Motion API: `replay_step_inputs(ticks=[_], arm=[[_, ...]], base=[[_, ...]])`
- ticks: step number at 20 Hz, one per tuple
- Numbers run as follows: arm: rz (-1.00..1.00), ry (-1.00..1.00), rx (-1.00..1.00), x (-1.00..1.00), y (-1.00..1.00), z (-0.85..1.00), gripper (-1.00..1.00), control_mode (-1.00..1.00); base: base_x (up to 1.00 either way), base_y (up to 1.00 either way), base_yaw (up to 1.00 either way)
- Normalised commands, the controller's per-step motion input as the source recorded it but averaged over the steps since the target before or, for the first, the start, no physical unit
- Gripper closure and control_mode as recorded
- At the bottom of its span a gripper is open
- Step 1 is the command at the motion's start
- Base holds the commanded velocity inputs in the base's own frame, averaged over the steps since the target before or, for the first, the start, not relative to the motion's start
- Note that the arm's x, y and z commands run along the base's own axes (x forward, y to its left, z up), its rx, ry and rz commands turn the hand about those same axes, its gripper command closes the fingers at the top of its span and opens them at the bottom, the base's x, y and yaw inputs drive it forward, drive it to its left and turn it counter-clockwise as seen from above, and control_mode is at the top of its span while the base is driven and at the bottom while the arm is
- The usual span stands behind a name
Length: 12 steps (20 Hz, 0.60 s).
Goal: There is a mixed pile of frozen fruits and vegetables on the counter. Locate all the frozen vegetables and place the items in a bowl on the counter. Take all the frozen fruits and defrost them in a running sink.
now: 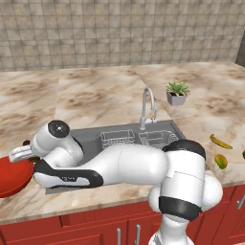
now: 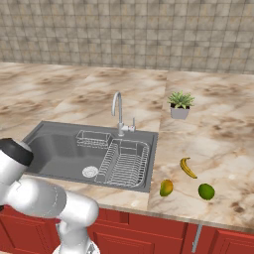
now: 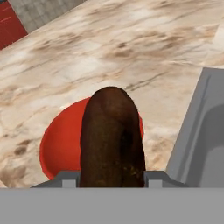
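- My gripper (image 3: pixel 112 177) is pinching a dark brownish-green vegetable (image 3: pixel 111 140) between its fingertips; its long axis lies crosswise to my fingers.
- Red bowl (image 3: pixel 59 144) lies directly beyond the vegetable, on the counter (image 3: pixel 131 43) beside the sink (image 3: pixel 205 144).
- Judgement: next I lower and release.
- Banana (image 2: pixel 187 167) and oval fruit (image 2: pixel 166 188) wait right of the sink.

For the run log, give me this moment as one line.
fingers: shut on dark vegetable | over red bowl | banana: on counter
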Motion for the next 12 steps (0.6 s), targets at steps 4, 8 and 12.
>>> replay_step_inputs(ticks=[4,8,12], arm=[[0.08,0.0,0.0,-0.08,0.51,-0.28,1.0,-1.0],[0.08,0.0,0.0,-0.17,0.39,-0.42,1.0,-1.0],[0.06,0.0,0.0,-0.09,0.19,-0.27,1.0,-1.0]], base=[[0.0,0.0,0.0],[0.0,0.0,0.0],[0.0,0.0,0.0]])
